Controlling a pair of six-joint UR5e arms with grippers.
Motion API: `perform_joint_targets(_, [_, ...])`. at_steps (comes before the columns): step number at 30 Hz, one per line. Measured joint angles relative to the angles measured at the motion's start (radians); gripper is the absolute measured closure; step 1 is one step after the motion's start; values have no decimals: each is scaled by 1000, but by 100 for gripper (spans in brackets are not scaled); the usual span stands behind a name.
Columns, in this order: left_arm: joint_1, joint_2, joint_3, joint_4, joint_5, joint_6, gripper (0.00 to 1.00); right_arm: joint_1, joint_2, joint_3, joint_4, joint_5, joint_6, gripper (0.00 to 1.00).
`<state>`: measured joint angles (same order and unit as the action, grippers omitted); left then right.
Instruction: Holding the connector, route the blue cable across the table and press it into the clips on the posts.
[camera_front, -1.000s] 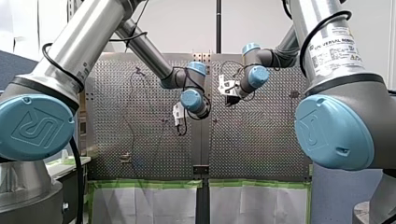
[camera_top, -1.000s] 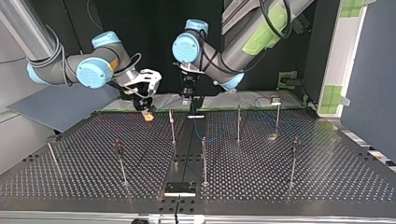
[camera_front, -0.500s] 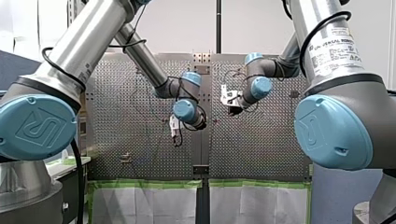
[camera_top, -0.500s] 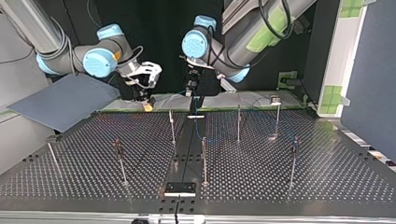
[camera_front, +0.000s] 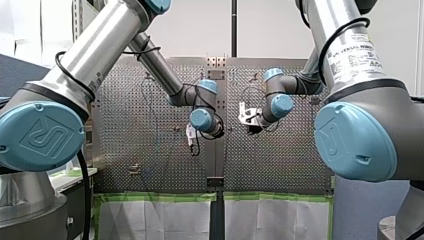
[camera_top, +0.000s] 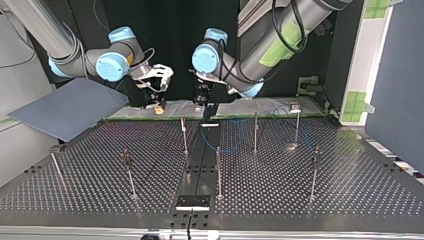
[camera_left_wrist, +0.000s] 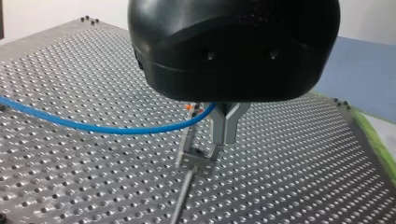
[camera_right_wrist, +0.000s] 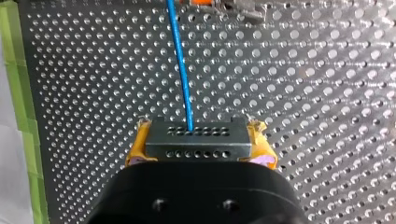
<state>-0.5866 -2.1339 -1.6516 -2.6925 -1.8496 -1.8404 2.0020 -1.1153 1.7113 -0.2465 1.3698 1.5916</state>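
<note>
The blue cable (camera_left_wrist: 93, 127) runs over the perforated table into my left gripper (camera_left_wrist: 223, 140), whose metal fingers are shut on it. A post clip (camera_left_wrist: 196, 156) stands just under those fingers. In the top view my left gripper (camera_top: 199, 106) hangs over the far edge, and the cable (camera_top: 220, 147) drops from it and loops on the table. My right gripper (camera_top: 159, 107) hovers beside it. Its yellow pads (camera_right_wrist: 140, 144) stand apart, the grey connector block held between them, and the cable (camera_right_wrist: 180, 56) runs ahead from it.
Several thin posts rise from the table, such as the post (camera_top: 184, 132), the post (camera_top: 218, 170) and the post (camera_top: 255, 131). A small plate (camera_top: 192, 201) sits on the centre seam near the front edge. Green tape (camera_right_wrist: 16, 93) lines the table's edge.
Both grippers have drawn back toward the table's far edge in the top view. The cable's loop on the table has spread wider.
</note>
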Motion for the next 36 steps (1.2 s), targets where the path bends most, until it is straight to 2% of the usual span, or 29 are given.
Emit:
perform_joint_targets(7, [5, -5, 13, -1, 22, -1, 100, -27, 2, 0, -12, -18, 3, 100])
perform_joint_targets(14, [7, -52, 27, 20, 44, 1, 100, -50, 4, -3, -14, -39, 3, 100])
perform_joint_targets(18, [10, -62, 44, 35, 49, 0, 100, -60, 6, -7, -14, -44, 2, 100])
perform_joint_targets(25, [21, -64, 97, 8, 49, 0, 100, -77, 29, -18, -15, -56, -6, 100])
perform_joint_targets(32, [36, -66, 107, 1, 67, -5, 100, -90, 40, -36, -15, -72, -8, 100])
perform_joint_targets(36, [50, -66, 107, 1, 91, -16, 100, -94, 43, -49, -15, -78, -5, 100])
